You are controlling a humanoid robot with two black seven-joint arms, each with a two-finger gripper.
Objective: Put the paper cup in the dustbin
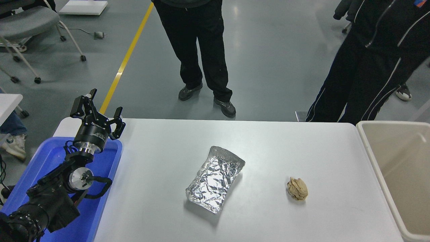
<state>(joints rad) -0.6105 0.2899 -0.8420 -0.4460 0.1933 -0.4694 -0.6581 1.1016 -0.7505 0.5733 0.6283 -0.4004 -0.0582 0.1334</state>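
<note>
The beige dustbin (pixel 376 158) stands at the table's right end, its inside partly cut off by the picture's right edge. The paper cup does not show anywhere in this view. My left gripper (pixel 97 107) is parked open and empty over the far end of the blue tray at the left. My right arm and gripper are out of view.
A crinkled silver foil pouch (pixel 215 178) lies mid-table. A crumpled brown paper ball (pixel 297 188) lies to its right. A blue plastic tray (pixel 107 164) sits at the left under my left arm. Two people in dark trousers stand at the table's far side.
</note>
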